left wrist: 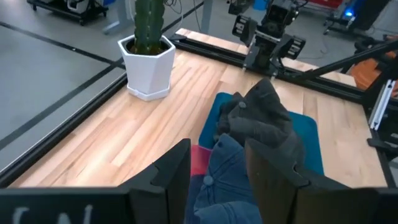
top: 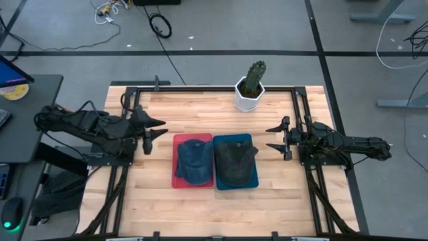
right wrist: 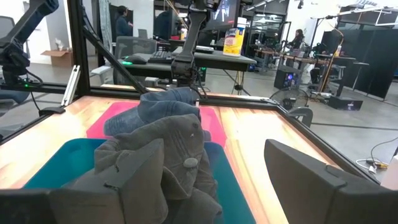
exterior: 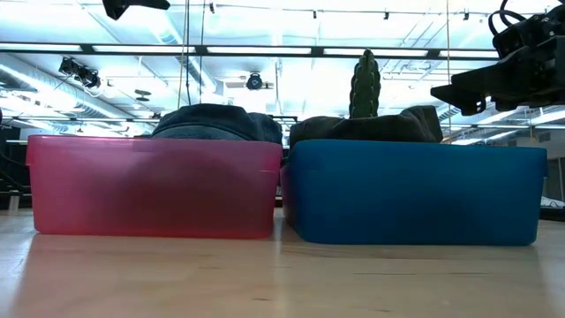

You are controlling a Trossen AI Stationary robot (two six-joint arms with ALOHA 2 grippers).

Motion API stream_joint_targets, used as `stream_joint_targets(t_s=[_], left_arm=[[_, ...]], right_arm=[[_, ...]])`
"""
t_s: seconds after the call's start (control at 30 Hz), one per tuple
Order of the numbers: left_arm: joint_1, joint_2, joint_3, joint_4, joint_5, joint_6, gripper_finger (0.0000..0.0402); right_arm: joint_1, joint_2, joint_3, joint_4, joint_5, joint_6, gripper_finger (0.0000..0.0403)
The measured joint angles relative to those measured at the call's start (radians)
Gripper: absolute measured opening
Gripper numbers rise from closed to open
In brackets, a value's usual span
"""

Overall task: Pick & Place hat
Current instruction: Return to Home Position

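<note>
A blue denim hat [top: 192, 161] lies in a red bin [top: 176, 182] at the table's middle; a dark grey hat [top: 235, 163] lies in the blue bin [top: 253, 182] beside it. The low view shows the blue hat [exterior: 212, 122] and the grey hat [exterior: 371, 128] rising above the bin rims. My left gripper [top: 158, 128] hovers open left of the red bin, above the table. My right gripper [top: 274, 136] hovers open right of the blue bin. Both are empty. The wrist views show the grey hat [right wrist: 161, 165] and the blue hat [left wrist: 227, 180] ahead of the fingers.
A white hexagonal pot with a green cactus [top: 251, 87] stands at the table's far edge, behind the bins. Black rails [top: 200, 88] frame the table. Bare wood lies left of the red bin, right of the blue bin and at the near edge.
</note>
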Motion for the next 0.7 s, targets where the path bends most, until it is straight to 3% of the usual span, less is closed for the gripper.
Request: stream_joint_targets(t_s=[0.5,0.6,0.7], left_arm=[[0.0,0.066,0.0,-0.009,0.002,-0.035,0.0156],[-0.001,0.078,-0.022,-0.034,0.085,-0.05,0.0156],[0.0,0.078,-0.091,0.005,0.186,0.072,0.0156]], right_arm=[[0.0,0.0,0.0,0.0,0.0,0.0,0.0281],[0.0,0.0,0.0,0.0,0.0,0.0,0.0281],[0.0,0.0,0.0,0.0,0.0,0.0,0.0281]])
